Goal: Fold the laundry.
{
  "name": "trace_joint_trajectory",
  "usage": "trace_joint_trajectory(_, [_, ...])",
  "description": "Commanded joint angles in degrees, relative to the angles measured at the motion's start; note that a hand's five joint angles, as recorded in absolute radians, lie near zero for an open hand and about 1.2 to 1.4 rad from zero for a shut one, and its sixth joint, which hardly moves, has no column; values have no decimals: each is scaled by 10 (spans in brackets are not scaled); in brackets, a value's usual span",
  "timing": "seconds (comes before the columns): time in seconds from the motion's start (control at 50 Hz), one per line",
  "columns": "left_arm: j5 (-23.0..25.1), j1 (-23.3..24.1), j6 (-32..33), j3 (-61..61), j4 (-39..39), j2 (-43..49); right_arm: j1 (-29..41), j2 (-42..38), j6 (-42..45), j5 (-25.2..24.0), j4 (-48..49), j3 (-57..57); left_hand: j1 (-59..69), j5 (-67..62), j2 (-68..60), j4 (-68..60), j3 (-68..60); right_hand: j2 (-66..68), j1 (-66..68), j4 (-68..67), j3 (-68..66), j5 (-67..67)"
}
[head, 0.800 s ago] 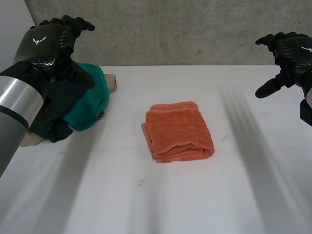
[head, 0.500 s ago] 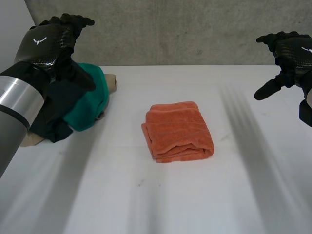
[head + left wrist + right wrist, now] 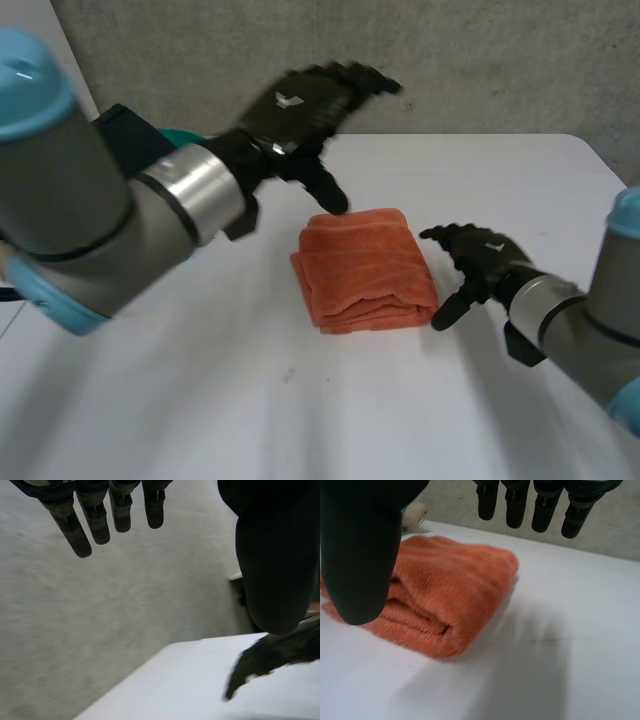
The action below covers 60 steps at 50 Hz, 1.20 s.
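Towel (image 3: 365, 268), folded on the counter (image 3: 300, 420), looks soft and light, best scooped by its sides. Left hand (image 3: 305, 105) and right hand (image 3: 478, 262) are spread, empty.

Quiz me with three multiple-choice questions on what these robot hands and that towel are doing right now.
1. Where is the right robot hand? A) beside the folded towel B) flat on top of it C) tucked under it
2. What colour is the towel? A) blue B) white C) orange
3. How is the left robot hand? A) clutching the towel B) open, holding nothing C) a closed fist
Answers: 1 A, it sits next to the towel's edge; 2 C, plainly orange; 3 B, its fingers are straight, above the towel.
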State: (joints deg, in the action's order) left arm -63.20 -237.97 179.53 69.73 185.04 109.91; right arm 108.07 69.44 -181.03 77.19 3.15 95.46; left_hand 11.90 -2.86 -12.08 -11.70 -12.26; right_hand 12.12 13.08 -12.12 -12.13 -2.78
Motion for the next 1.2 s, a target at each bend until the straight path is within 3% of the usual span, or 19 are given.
trace_joint_trajectory(0.02, [14,47,42,-32,-2,71,16,-69,-15,-8,74,-4,-19,29,21,17,23,-21,-31,21,21,28])
trace_joint_trajectory(0.34, [-28,64,72,-40,3,92,42,-178,-6,-2,113,-78,-19,29,21,17,23,45,35,-45,-45,-38])
trace_joint_trajectory(0.42, [-28,65,72,-40,3,92,43,-192,-6,-5,114,-92,-19,29,21,17,23,271,262,-271,-271,-265])
trace_joint_trajectory(0.44, [-28,65,72,-40,3,92,43,-194,-6,-8,119,-98,-19,29,21,17,23,595,586,-595,-595,-589])
trace_joint_trajectory(0.46, [-28,66,72,-40,3,92,43,-194,-6,-7,124,-100,-19,29,21,17,23,678,668,-678,-678,-671])
trace_joint_trajectory(0.66, [-28,73,71,-44,4,87,36,-211,24,12,208,-154,-19,29,21,17,23,679,669,-679,-679,-672])
trace_joint_trajectory(0.78, [-29,79,69,-49,3,76,-37,-272,82,69,194,-263,-19,29,21,17,23,679,669,-679,-679,-672])
trace_joint_trajectory(0.92, [-29,79,68,-60,4,58,-149,-369,118,89,165,-444,-19,29,21,17,23,679,669,-679,-679,-672])
trace_joint_trajectory(1.02, [-30,79,67,-69,4,52,-192,-443,120,97,123,-575,-19,29,21,17,23,679,669,-679,-679,-672])
trace_joint_trajectory(1.12, [-30,81,66,-72,4,53,-232,-537,125,75,49,-769,-19,29,21,17,23,679,669,-679,-679,-672])
trace_joint_trajectory(1.2, [-30,84,67,-74,3,55,-241,-563,130,46,34,-828,-19,29,21,17,23,679,669,-679,-679,-672])
